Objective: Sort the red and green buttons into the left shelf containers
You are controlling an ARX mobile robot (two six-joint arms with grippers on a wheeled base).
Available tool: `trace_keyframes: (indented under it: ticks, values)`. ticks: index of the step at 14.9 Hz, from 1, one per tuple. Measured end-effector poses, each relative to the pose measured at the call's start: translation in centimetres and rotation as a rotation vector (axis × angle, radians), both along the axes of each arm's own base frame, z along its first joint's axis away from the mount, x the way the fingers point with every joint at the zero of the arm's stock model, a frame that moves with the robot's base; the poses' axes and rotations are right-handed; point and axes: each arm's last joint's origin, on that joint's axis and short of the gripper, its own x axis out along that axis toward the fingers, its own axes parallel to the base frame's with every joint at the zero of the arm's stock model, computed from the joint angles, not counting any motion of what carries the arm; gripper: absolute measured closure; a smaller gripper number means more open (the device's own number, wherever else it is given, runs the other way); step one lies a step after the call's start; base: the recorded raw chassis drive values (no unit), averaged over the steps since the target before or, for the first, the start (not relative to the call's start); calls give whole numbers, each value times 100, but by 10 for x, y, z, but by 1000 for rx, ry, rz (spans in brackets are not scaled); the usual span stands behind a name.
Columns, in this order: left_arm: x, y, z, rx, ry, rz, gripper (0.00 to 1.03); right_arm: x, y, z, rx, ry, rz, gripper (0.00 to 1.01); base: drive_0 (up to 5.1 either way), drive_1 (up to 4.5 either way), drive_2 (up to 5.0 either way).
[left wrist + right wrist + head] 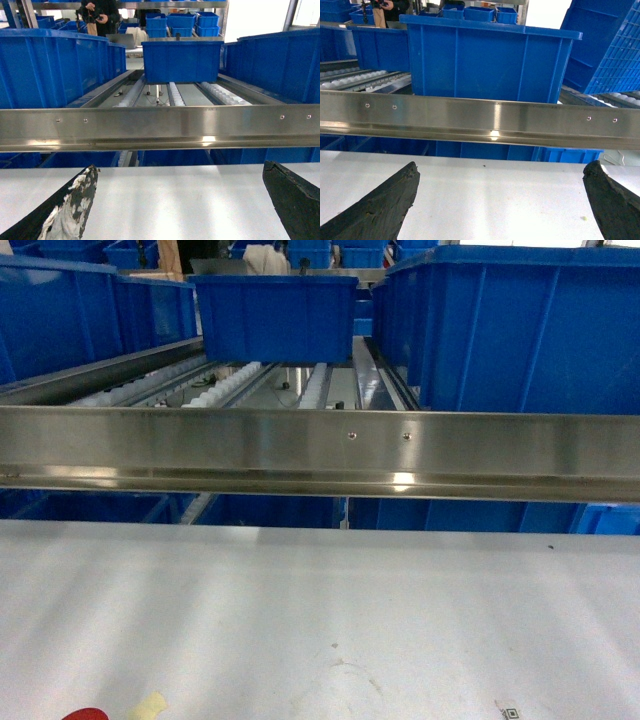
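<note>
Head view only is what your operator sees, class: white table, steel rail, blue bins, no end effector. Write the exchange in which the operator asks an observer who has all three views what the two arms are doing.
Operator: Is the left end effector holding anything?
Observer: No. The left wrist view shows the left end effector open over the white table, with nothing between its fingers.
Operator: And the right one?
Observer: The right end effector is open and empty too, facing a blue bin behind the steel rail.
Operator: Any wear I should know of?
Observer: One black finger of the left end effector has scuffed white patches.
</note>
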Motion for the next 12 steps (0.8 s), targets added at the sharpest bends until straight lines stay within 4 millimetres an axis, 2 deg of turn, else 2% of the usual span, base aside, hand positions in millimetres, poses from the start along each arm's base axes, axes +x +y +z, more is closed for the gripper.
trace_keyframes:
  ticks: [12]
  values:
    - [0,0,0,0,0,0,5,0,0,0,0,-4,0,3,0,0,0]
